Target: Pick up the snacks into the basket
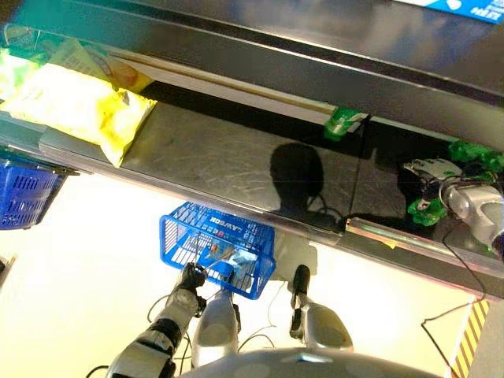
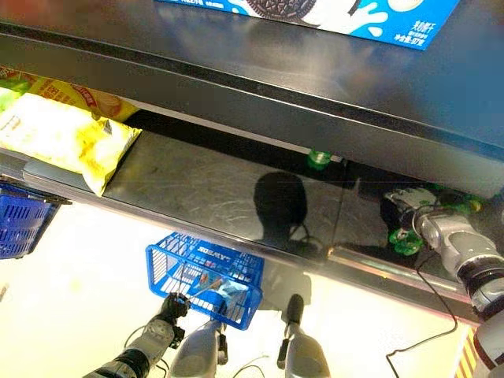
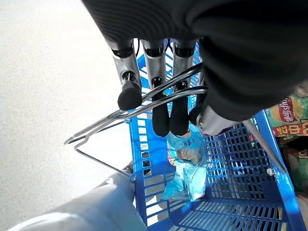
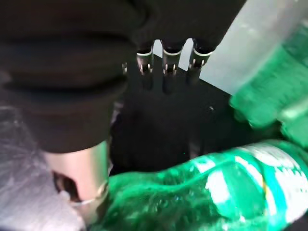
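With the left hand (image 3: 159,82) curled round the blue basket's (image 1: 175,233) wire handle (image 3: 144,103), the right hand (image 4: 163,67), fingers apparently straight, should wrap round the green bottle (image 4: 202,192) lying just below its thumb before lifting.

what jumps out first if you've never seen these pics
The left robot hand is curled round the wire handle of a blue basket holding a light blue snack packet. On the dark shelf, the right robot hand reaches among green bottles, with yellow snack bags far left.
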{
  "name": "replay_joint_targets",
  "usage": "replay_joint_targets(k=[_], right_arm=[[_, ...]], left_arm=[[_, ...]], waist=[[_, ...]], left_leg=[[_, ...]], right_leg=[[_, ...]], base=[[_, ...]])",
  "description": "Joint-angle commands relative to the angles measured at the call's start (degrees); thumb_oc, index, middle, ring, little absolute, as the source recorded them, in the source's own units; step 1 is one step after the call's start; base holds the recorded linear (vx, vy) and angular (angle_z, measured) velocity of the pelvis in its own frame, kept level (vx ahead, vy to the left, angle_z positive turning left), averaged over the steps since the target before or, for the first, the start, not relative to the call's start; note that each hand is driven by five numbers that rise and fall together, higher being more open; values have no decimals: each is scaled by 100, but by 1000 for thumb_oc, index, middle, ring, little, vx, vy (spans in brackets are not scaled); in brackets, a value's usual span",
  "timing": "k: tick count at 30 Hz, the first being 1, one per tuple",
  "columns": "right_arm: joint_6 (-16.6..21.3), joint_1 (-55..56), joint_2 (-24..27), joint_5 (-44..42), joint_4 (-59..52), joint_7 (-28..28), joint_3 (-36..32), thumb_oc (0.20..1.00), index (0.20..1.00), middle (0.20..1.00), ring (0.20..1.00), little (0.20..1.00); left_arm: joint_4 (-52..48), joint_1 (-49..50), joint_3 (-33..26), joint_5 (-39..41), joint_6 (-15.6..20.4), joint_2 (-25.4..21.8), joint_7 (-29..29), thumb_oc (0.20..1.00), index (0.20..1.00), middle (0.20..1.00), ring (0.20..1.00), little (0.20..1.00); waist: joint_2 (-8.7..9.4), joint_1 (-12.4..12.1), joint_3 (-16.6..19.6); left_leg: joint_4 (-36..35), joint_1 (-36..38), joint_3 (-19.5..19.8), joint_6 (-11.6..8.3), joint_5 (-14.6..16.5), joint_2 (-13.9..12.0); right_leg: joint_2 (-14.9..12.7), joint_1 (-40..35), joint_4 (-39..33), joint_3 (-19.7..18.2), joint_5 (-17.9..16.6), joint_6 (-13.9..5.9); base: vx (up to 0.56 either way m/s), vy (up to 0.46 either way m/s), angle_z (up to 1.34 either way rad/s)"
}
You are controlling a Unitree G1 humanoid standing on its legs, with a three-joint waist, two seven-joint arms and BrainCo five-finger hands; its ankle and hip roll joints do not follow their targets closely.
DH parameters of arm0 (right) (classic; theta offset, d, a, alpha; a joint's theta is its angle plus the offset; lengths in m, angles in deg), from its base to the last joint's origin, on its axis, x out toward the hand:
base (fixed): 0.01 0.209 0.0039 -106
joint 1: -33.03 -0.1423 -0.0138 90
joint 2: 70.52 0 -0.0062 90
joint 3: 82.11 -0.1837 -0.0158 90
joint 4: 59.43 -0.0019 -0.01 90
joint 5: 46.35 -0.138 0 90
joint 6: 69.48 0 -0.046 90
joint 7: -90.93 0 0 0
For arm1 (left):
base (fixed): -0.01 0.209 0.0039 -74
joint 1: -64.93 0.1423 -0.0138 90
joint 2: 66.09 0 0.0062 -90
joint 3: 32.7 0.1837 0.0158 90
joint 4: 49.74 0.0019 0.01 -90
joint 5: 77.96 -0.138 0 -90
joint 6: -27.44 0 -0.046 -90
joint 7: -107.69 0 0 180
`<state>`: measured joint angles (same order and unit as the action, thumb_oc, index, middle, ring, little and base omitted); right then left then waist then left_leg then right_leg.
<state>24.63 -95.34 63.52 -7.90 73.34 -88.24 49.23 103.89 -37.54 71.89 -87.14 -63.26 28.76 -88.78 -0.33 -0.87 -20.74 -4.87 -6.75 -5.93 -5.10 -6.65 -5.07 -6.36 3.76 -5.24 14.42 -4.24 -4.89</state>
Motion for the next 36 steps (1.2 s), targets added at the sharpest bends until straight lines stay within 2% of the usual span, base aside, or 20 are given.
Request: replay_joint_targets(k=[1, 5, 7, 8, 9, 10, 13, 19, 25, 30, 36], right_arm=[[-109, -509, 293, 192, -319, -1, 302, 1000, 1000, 1000, 1000, 1000], [-132, -287, 439, -41, -725, -51, -69, 1000, 1000, 1000, 1000, 1000], [-151, 292, 568, -660, -1430, -224, -971, 1000, 1000, 1000, 1000, 1000], [-157, 354, 578, -657, -1461, -215, -1032, 1000, 1000, 1000, 1000, 1000], [-161, 868, 676, -925, -2034, -342, -1743, 1000, 1000, 1000, 1000, 1000], [-162, 893, 678, -923, -2043, -340, -1768, 1000, 1000, 1000, 1000, 1000], [-134, 1736, 878, -1129, -2600, -469, -2821, 1000, 1000, 1000, 1000, 1000], [-145, 2272, 924, -1205, -2737, -518, -3492, 1000, 1000, 1000, 1000, 1000], [-134, 2900, 753, -1822, -2937, -594, -4397, 1000, 1000, 1000, 1000, 1000], [-146, 3037, 761, -1792, -2859, -562, -4525, 1000, 1000, 1000, 1000, 1000], [-221, 2695, 834, -1294, -2505, -593, -4080, 1000, 1000, 1000, 1000, 1000]], left_arm=[[226, -51, 147, 160, -22, -125, -192, 200, 200, 200, 200, 200], [269, -61, 78, 194, -33, -104, -192, 200, 200, 200, 200, 200], [273, -55, -80, 214, -56, -82, -217, 200, 200, 200, 200, 200], [272, -56, -60, 214, -57, -88, -217, 200, 200, 200, 200, 200], [231, -43, -144, 180, -64, -104, -237, 200, 200, 200, 200, 200], [231, -44, -135, 180, -64, -106, -237, 200, 200, 200, 200, 200], [148, 8, -239, 50, -55, -179, -196, 200, 200, 200, 200, 200], [126, 61, -304, -39, -59, -255, -118, 200, 200, 200, 200, 200], [101, 88, -375, -100, -68, -336, -58, 200, 200, 200, 200, 200], [37, 149, -374, -118, -76, -386, -38, 200, 200, 200, 200, 200], [12, 116, -273, -168, -92, -387, -39, 200, 200, 200, 200, 200]], waist=[[340, -76, -49], [361, -38, -72], [396, 43, -67], [399, 23, -67], [431, 72, -58], [432, 61, -58], [487, 147, -40], [543, 223, -11], [593, 318, -5], [594, 341, 1], [581, 314, -18]], left_leg=[[-13, 122, -128, -101, 145, 52], [-13, 137, -132, -97, 149, 51], [-13, 156, -154, -83, 168, 41], [-13, 156, -153, -83, 168, 41], [-13, 162, -171, -74, 179, 40], [-13, 163, -173, -74, 179, 40], [-13, 180, -221, -66, 210, 26], [-13, 201, -287, -68, 227, 3], [-13, 140, -330, -69, 211, -25], [-13, 131, -361, -70, 205, -37], [-13, 91, -372, -76, 203, -44]], right_leg=[[-295, 329, 295, -215, -68, -433], [-293, 317, 312, -214, -58, -431], [-295, 319, 306, -230, -64, -439], [-295, 317, 306, -229, -63, -439], [-285, 327, 305, -248, -64, -442], [-285, 327, 305, -249, -64, -442], [-273, 343, 287, -278, -86, -450], [-240, 372, 239, -357, -130, -459], [-213, 467, 218, -405, -168, -468], [-188, 502, 207, -451, -179, -463], [-187, 546, 199, -468, -198, -463]], base=[[0, 0, 0], [0, 0, 0], [0, 0, 0], [0, 0, 0], [0, 0, 0], [0, 0, 0], [0, 0, 0], [-5, -2, -5], [-3, -10, -7], [1, -3, -1], [-1, -8, -3]])
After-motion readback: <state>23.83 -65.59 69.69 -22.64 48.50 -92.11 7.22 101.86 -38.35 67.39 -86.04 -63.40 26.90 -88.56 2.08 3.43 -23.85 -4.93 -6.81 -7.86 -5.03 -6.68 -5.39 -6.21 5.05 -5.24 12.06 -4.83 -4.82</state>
